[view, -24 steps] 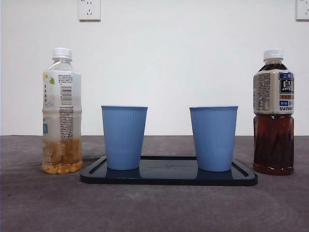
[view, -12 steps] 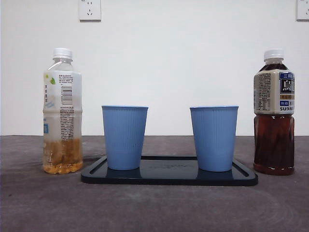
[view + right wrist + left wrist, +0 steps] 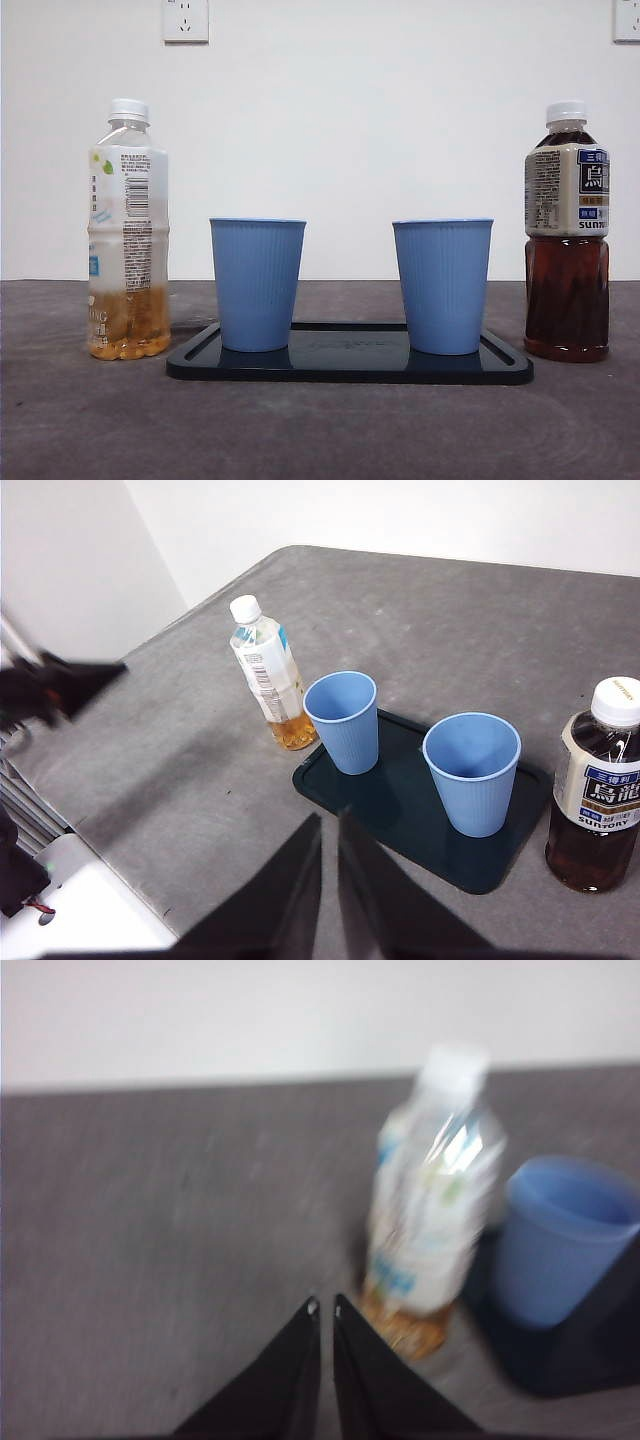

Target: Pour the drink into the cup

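Observation:
Two drink bottles stand on the grey table. A clear bottle [image 3: 128, 230] with a little amber drink at its bottom stands left of the tray, and a dark tea bottle [image 3: 567, 235] stands right of it. Both have white caps on. Two empty blue cups [image 3: 257, 285] [image 3: 442, 287] stand upright on the black tray [image 3: 350, 368]. My left gripper [image 3: 324, 1305] is shut with nothing in it, a short way from the clear bottle [image 3: 430, 1210] and the nearer cup [image 3: 560, 1235]; that view is blurred. My right gripper [image 3: 328, 820] hangs shut high above the tray [image 3: 400, 810].
In the right wrist view the left arm's dark gripper [image 3: 60, 685] shows near the table's left edge, apart from the clear bottle [image 3: 268, 675]. A white wall with sockets [image 3: 185, 20] stands behind the table. Bare grey tabletop [image 3: 320, 430] lies in front of the tray.

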`<action>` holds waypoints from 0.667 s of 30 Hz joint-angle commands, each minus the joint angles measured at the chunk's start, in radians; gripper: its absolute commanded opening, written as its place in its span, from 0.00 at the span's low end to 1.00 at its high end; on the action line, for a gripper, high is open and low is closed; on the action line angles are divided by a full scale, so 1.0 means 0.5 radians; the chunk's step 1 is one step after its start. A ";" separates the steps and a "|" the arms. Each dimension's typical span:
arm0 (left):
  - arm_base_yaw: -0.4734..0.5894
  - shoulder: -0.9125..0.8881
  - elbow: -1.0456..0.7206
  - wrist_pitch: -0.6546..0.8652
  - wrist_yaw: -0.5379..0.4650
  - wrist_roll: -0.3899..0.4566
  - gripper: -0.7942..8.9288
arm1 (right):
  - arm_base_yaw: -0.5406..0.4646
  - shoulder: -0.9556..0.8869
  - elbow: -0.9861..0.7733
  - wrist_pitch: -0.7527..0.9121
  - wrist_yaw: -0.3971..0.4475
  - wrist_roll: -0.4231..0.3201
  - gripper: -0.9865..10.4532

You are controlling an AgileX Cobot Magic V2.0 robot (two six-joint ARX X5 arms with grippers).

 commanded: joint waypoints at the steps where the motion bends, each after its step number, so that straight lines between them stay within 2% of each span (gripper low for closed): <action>1: 0.041 -0.092 -0.265 0.264 0.002 0.011 0.10 | 0.009 0.005 0.034 0.024 -0.005 -0.021 0.11; 7: 0.054 -0.317 -0.581 0.541 -0.190 -0.136 0.10 | 0.009 0.005 0.034 0.024 -0.005 -0.021 0.11; 15: 0.053 -0.396 -0.610 0.449 -0.351 -0.137 0.10 | 0.009 0.004 0.034 0.024 -0.005 -0.021 0.11; 20: 0.053 -0.396 -0.610 0.412 -0.356 -0.158 0.10 | 0.009 0.004 0.035 0.024 -0.005 -0.021 0.11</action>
